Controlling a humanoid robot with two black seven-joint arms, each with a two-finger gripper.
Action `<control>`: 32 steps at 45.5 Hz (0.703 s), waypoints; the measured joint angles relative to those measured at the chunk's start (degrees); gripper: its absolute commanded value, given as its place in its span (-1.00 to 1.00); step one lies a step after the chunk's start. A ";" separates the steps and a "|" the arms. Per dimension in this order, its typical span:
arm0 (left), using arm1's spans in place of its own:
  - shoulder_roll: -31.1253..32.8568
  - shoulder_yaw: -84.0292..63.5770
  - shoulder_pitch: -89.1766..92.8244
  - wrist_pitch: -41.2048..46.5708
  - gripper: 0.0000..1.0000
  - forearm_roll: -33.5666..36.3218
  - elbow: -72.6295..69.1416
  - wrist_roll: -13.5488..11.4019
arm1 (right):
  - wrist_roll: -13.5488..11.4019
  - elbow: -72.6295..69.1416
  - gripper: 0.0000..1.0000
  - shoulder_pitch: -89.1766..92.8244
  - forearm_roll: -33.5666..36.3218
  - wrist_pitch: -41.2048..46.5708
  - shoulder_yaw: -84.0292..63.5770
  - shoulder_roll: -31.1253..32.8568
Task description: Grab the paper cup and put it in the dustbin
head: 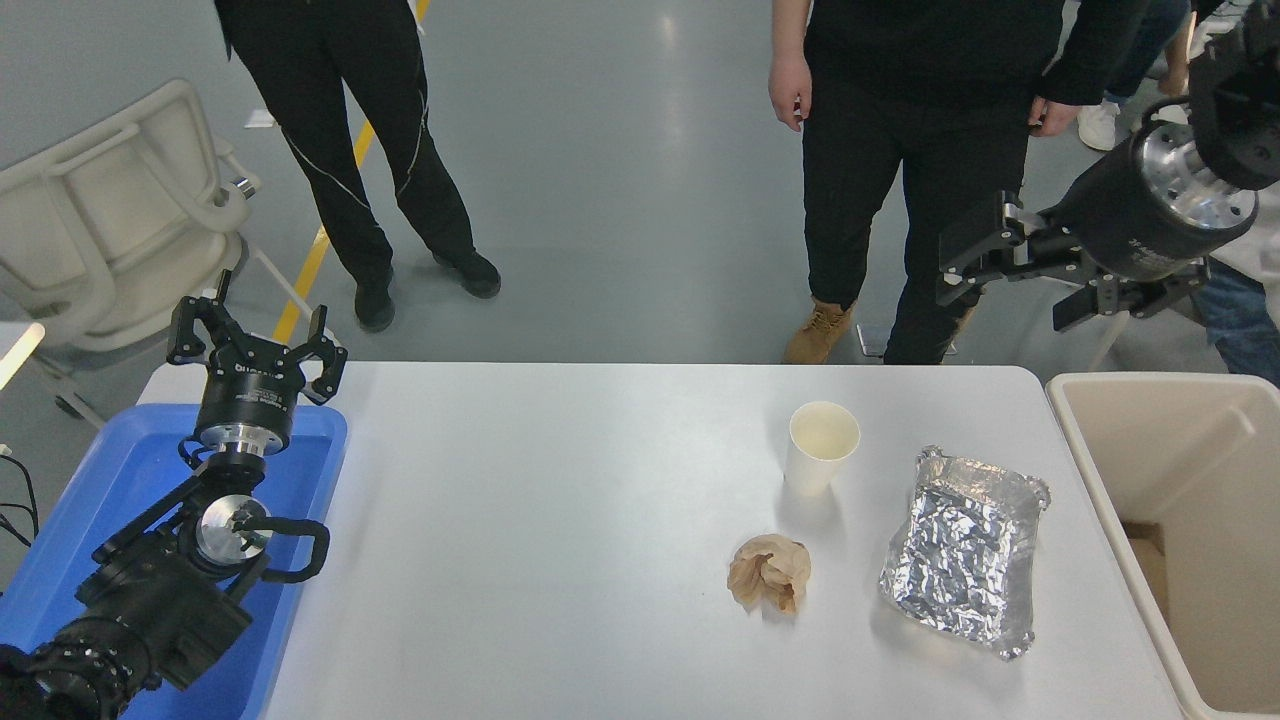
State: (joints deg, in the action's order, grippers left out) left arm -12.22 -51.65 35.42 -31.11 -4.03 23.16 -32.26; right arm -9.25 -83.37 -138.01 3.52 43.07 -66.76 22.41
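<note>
The white paper cup (822, 446) stands upright on the white table (560, 520), right of the middle, its cream inside showing. The beige dustbin (1150, 520) stands at the table's right end, open at the top. My right gripper (985, 265) is open and empty, held high beyond the table's far right corner, well above and to the right of the cup. My left gripper (255, 335) is open and empty, parked at the lower left over the blue tray.
A crumpled brown paper ball (769, 572) lies in front of the cup. A crinkled silver foil tray (965, 548) lies between cup and dustbin. A shallow blue tray (120, 500) sits at the left. Two people stand at the far side.
</note>
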 measured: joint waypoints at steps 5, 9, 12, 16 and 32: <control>0.00 -0.01 0.00 0.00 0.98 0.00 0.00 0.00 | -0.04 -0.21 1.00 -0.35 0.92 0.78 0.48 -1.49; 0.00 -0.01 0.00 0.00 0.98 -0.01 0.00 0.00 | -0.06 -0.34 1.00 -0.37 1.42 1.20 0.77 -2.42; 0.00 -0.01 0.00 0.00 0.98 -0.02 0.00 0.00 | -0.06 -0.37 1.00 -0.36 1.65 1.40 0.91 -2.81; 0.00 -0.01 0.00 0.00 0.98 -0.01 0.01 0.00 | -0.06 -0.41 1.00 -0.32 1.85 1.56 1.03 -3.13; 0.00 -0.01 0.00 0.00 0.98 0.00 -0.01 0.00 | -0.07 -0.45 1.00 0.83 2.21 1.86 1.20 -3.61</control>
State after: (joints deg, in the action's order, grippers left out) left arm -12.21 -51.67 35.42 -31.11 -4.03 23.15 -32.26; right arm -9.31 -83.82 -137.18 5.73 44.93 -65.56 18.80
